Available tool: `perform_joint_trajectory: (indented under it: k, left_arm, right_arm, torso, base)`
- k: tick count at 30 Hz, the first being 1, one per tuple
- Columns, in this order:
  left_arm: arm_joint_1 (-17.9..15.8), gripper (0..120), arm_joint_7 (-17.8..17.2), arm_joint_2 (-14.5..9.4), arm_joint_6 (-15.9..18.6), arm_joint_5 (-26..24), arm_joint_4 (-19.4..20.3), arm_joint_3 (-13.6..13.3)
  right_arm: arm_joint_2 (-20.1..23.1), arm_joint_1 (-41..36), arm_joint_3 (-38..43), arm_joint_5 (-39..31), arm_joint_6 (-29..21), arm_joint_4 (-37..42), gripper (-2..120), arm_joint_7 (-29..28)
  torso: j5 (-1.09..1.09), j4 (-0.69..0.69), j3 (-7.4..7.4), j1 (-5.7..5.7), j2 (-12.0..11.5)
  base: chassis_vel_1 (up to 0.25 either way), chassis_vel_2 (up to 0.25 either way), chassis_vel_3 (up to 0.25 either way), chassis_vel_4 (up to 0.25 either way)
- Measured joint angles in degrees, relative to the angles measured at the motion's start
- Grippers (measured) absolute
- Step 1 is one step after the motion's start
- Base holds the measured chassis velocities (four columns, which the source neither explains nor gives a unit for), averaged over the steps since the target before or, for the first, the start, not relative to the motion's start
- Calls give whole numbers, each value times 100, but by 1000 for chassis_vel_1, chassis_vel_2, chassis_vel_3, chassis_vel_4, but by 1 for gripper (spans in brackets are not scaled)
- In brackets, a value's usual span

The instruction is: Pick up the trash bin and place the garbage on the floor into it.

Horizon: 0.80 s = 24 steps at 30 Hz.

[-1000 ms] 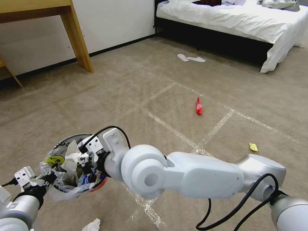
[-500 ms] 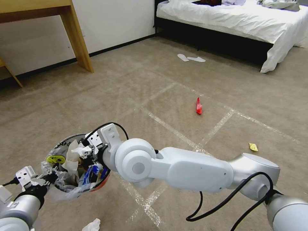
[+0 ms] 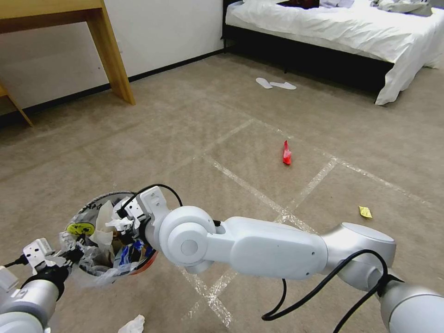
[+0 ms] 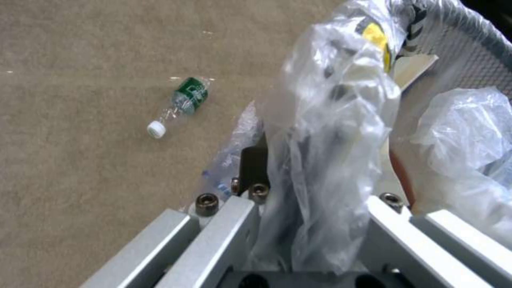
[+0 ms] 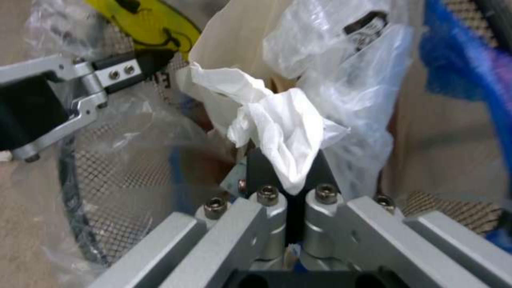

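While the bin (image 3: 108,240) is held up off the floor at the near left by the left gripper (image 3: 69,255), clamped on its bagged rim, the right arm is seen to have dropped lower and reached further in than a second ago. The right gripper (image 3: 124,225) is now over the bin's mouth, where before it was slightly higher. Its jaws are closed, and a crumpled white tissue (image 5: 283,124) is pinched between them, right above the contents. Release looks close, though the tissue is not yet let go.

Inside the bin, a clear plastic liner (image 5: 347,80), white paper, a pale card sheet and something blue (image 5: 453,60) are piled up; a yellow sticker (image 3: 79,229) is shown at the rim.

Plenty is left on the floor: a red wrapper (image 3: 286,153) in the middle, a yellow scrap (image 3: 365,212) to the right, another tissue (image 3: 132,324) near the robot, and a bottle (image 4: 179,106) beside the bin. So the job is judged partly done.
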<state>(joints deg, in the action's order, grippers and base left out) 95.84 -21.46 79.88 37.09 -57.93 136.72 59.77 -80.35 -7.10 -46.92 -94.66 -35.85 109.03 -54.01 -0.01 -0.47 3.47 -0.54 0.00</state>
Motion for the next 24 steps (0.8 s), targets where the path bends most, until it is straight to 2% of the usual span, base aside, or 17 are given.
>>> perform_joint_trajectory:
  k: [14,15,18,20,21,22,23,24]
  left_arm:
    - [26,2,4,24,-4,15,12,-22]
    - [32,2,5,25,-4,16,17,-22]
    - [36,2,6,27,-4,17,17,-22]
    - [55,2,10,44,-6,27,22,-28]
    - [55,2,10,44,-6,27,22,-28]
    - [59,2,13,54,-6,34,24,-35]
    - [59,2,13,54,-6,34,24,-35]
    - [59,2,14,59,-6,37,26,-39]
  right_arm:
    - [-48,1,-99,76,14,0,0,-20]
    - [-46,2,-101,77,14,12,5,-21]
    - [-37,2,-102,79,14,21,10,-22]
    - [-18,6,-112,84,14,45,23,-26]
    - [-18,6,-112,84,14,45,23,-26]
    - [-16,8,-115,85,14,61,30,-26]
    - [-16,8,-115,85,14,61,30,-26]
    - [-16,8,-115,85,13,66,35,-27]
  torso:
    - [0,0,0,0,0]
    - [0,0,0,0,0]
    - [0,0,0,0,0]
    - [0,0,0,0,0]
    - [0,0,0,0,0]
    - [0,0,0,0,0]
    - [0,0,0,0,0]
    - [0,0,0,0,0]
  base:
    - [0,0,0,0]
    - [0,0,0,0]
    - [0,0,0,0]
    - [0,0,0,0]
    - [0,0,0,0]
    - [0,0,0,0]
    - [0,0,0,0]
    - [0,0,0,0]
